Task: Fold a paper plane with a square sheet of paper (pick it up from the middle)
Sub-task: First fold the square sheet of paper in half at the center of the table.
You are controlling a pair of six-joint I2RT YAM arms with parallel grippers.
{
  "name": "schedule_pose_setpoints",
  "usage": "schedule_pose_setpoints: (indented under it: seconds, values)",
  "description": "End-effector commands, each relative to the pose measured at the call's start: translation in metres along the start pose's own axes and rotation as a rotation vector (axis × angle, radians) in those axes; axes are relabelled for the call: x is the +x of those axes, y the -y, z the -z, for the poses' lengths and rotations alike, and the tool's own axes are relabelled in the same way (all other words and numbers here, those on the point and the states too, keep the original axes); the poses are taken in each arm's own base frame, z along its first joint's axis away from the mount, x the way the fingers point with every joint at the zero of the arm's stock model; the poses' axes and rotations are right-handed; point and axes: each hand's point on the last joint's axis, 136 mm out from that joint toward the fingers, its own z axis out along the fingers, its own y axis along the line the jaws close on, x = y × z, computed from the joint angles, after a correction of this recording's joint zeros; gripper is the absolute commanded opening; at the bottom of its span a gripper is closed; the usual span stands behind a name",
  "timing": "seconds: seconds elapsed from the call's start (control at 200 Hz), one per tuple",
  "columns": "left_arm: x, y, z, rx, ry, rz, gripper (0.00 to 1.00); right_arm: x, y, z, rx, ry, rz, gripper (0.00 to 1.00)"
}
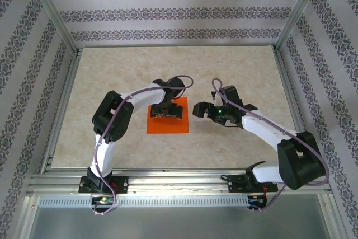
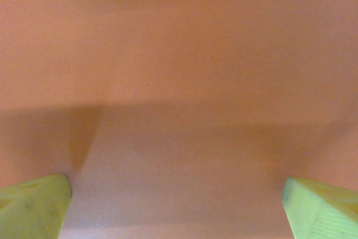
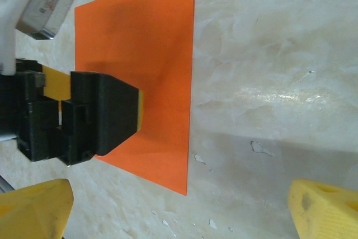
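The square sheet of paper (image 1: 168,124) is bright orange and lies flat, without folds, on the table's middle. My left gripper (image 1: 166,110) hangs low over the sheet's far half, jaws open wide. In the left wrist view the orange paper (image 2: 179,82) spreads between the two yellow-green fingertips (image 2: 33,205), with nothing pinched. My right gripper (image 1: 200,108) is open just right of the sheet, above bare table. In the right wrist view the sheet (image 3: 151,54) lies ahead to the left, with the left gripper's black finger (image 3: 100,116) standing on it.
The tabletop (image 1: 112,82) is pale marble-patterned, with small chips (image 3: 258,148) near the sheet's corner. Aluminium rails (image 1: 61,110) and patterned walls (image 1: 168,9) fence it on three sides. Both arm bases (image 1: 103,184) sit at the near edge.
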Motion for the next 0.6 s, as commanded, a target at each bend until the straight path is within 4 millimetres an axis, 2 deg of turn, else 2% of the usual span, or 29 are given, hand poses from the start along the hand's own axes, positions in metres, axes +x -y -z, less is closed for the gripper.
schedule_pose_setpoints:
  seconds: [0.0, 0.3, 0.405, 0.595]
  values:
    - [0.000, -0.006, -0.008, -0.028, -0.011, 0.035, 0.97, 0.007, 0.004, -0.005, 0.011, -0.023, -0.014, 0.98]
    - [0.016, -0.012, -0.032, -0.037, -0.062, 0.049, 0.95, 0.010, 0.006, -0.008, 0.020, -0.039, -0.022, 0.98]
    - [0.019, -0.020, -0.035, -0.085, -0.064, 0.047, 0.93, 0.010, 0.006, -0.007, 0.023, -0.036, -0.020, 0.98]
    - [0.020, -0.020, -0.038, -0.114, -0.075, 0.034, 0.94, 0.010, 0.005, -0.007, 0.022, -0.034, -0.019, 0.98]
